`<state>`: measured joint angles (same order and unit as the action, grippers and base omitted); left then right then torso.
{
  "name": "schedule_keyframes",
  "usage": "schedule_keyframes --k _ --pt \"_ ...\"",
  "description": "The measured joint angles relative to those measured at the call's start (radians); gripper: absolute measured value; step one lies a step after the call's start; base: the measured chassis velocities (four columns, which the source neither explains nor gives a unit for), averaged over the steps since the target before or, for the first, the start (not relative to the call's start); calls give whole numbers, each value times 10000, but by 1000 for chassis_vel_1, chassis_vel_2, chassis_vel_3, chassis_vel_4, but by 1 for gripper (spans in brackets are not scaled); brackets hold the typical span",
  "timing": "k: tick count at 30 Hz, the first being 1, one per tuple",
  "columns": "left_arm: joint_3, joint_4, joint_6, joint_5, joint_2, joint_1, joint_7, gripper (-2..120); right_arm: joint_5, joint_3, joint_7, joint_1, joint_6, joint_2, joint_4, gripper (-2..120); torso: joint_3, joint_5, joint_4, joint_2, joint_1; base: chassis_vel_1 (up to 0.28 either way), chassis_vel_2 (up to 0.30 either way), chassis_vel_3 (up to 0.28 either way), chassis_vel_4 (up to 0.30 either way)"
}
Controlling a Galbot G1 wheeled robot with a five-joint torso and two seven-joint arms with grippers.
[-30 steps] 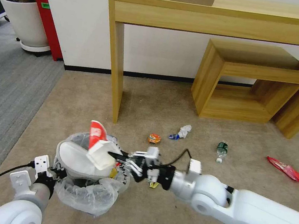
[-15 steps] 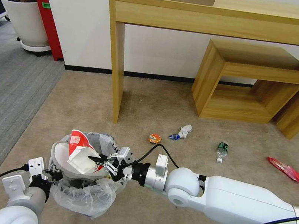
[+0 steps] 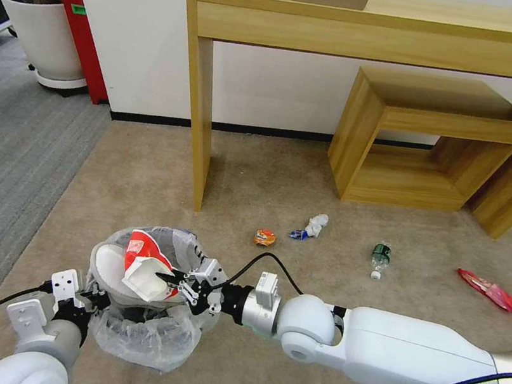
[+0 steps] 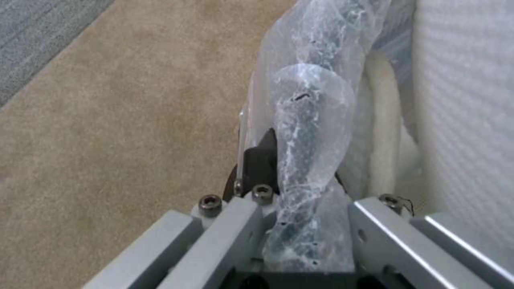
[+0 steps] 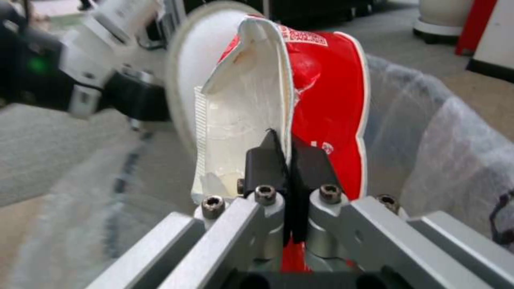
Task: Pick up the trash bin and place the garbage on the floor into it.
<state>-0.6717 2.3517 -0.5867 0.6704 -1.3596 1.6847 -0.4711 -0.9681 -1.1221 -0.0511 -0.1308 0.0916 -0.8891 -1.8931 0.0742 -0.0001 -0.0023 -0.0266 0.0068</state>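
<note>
The bin (image 3: pixel 143 303), lined with a crinkly white bag, hangs low over the tan carpet (image 3: pixel 307 193) at about seven o'clock in the head view. The left gripper (image 3: pixel 87 301) has it by the rim at the bin's eight o'clock side, its fingers clamped on the edge through the plastic. The right gripper (image 3: pixel 167 279) reaches in from three o'clock with its fingers pressed together on a red and white wrapper (image 3: pixel 146 263), holding it just above the bin's mouth, beside a white slipper (image 3: pixel 109 263) already lying inside. More litter lies out on the carpet, well apart from the bin: an orange wrapper (image 3: pixel 264 237) at one o'clock, a crumpled tissue (image 3: pixel 316 224) just beyond it, a small green bottle (image 3: pixel 380 257) toward two o'clock, and a long red wrapper (image 3: pixel 491 291) off at three o'clock. A wooden desk (image 3: pixel 383 25) stands against the wall at twelve o'clock.
</note>
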Motion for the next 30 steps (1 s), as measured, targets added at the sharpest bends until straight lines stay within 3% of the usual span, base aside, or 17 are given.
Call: schedule_keyframes --k 22,30 --pt "37 -48 156 -108 -1 101 106 1 -68 -441 -1400 116 -900 -799 294 0 0 0 1 -1 0 0 0 0 0" --pt "10 -85 168 -108 19 104 115 1 -181 -239 -1411 48 -855 -659 67 30 0 1 0 -2 0 0 0 0 0"
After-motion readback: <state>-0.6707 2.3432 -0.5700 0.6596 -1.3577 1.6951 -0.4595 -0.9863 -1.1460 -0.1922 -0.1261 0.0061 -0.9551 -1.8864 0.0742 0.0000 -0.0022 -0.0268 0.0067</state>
